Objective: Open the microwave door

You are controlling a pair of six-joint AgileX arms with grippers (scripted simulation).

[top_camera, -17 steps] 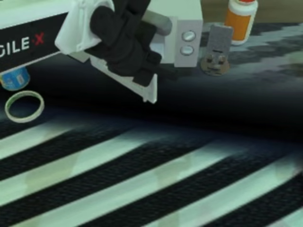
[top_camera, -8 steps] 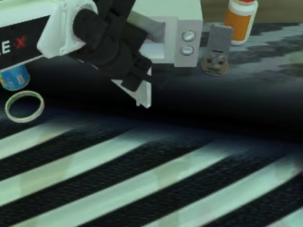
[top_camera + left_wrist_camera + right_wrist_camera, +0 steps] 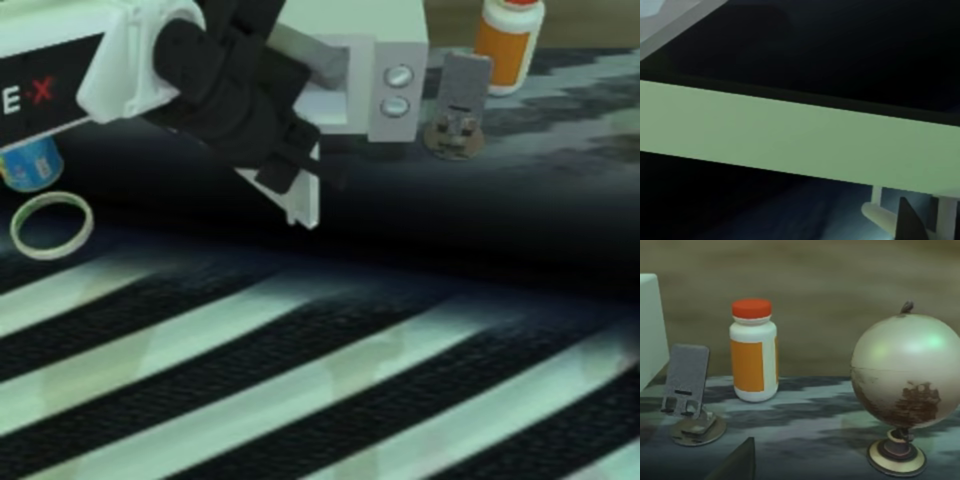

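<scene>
At table's back-left, left gripper (image 3: 300,165), clenched on the microwave door (image 3: 305,205), has swung it further out vs 1 s ago, so microwave (image 3: 385,50) is nearly open.

1. The white boxy microwave (image 3: 385,40) sits at the top centre of the overhead frame, two round silver knobs on its right-hand panel.
2. The microwave door (image 3: 305,205) stands swung open, its white edge angling down toward the frame's centre.
</scene>
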